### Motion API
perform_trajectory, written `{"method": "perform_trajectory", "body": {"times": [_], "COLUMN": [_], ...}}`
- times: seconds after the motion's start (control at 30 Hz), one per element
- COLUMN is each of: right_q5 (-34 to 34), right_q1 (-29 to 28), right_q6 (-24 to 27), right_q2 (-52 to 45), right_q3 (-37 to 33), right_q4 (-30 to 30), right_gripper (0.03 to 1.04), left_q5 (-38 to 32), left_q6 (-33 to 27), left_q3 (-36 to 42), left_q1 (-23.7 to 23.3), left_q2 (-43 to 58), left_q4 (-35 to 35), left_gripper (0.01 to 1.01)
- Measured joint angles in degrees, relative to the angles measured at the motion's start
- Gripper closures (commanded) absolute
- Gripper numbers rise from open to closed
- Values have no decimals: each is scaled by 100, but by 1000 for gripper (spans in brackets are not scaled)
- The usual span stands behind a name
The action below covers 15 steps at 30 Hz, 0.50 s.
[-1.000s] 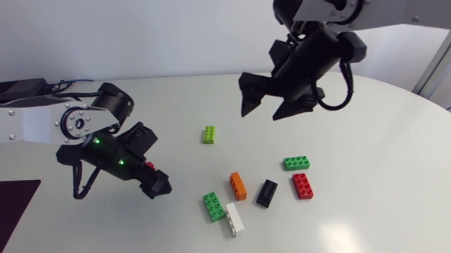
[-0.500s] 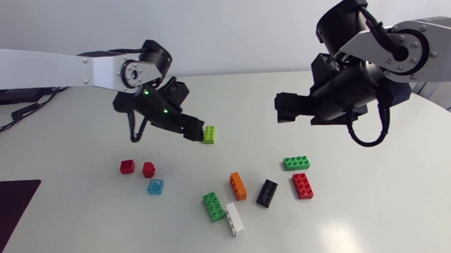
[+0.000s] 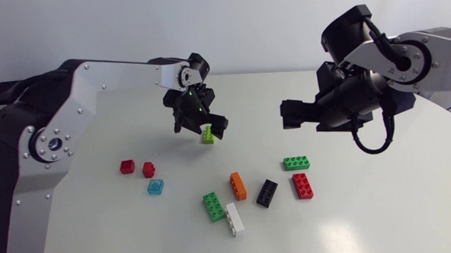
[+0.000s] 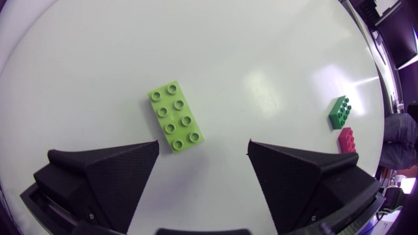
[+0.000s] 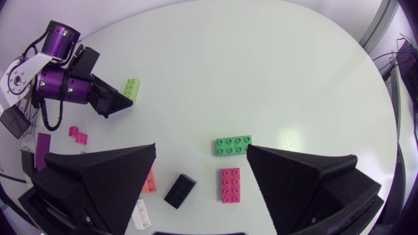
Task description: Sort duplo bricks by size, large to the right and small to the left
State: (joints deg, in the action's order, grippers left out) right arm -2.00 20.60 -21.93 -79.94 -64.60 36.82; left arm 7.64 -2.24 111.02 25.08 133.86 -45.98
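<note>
Lime brick, eight studs, lies flat on the white bench, studs up. Left gripper hangs right over it, open wide, holding nothing. From the wrist camera the brick sits just ahead of the gap, close to one finger; contact unclear.

At 8 o'clock from the lime brick are three small bricks: two red small bricks, with a clear blue brick beside them.

At 5 o'clock are the long ones, scattered: orange brick, black brick, green brick with a white brick just beside it, a red long brick, and a second green brick.

Right gripper is at 3 o'clock, raised above the bench, fingers apart, empty.
</note>
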Motion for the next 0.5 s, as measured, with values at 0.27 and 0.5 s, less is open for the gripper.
{"method": "perform_trajectory", "body": {"times": [0.27,0.5], "right_q5": [0,0], "right_q1": [-11,-37], "right_q6": [2,2], "right_q2": [42,42], "right_q3": [15,28], "right_q4": [-59,-81], "right_gripper": [57,59], "left_q5": [-404,-450], "left_q6": [225,326], "left_q3": [1054,1088], "left_q1": [0,0], "left_q2": [693,901], "left_q4": [-354,-527], "left_gripper": [225,666]}}
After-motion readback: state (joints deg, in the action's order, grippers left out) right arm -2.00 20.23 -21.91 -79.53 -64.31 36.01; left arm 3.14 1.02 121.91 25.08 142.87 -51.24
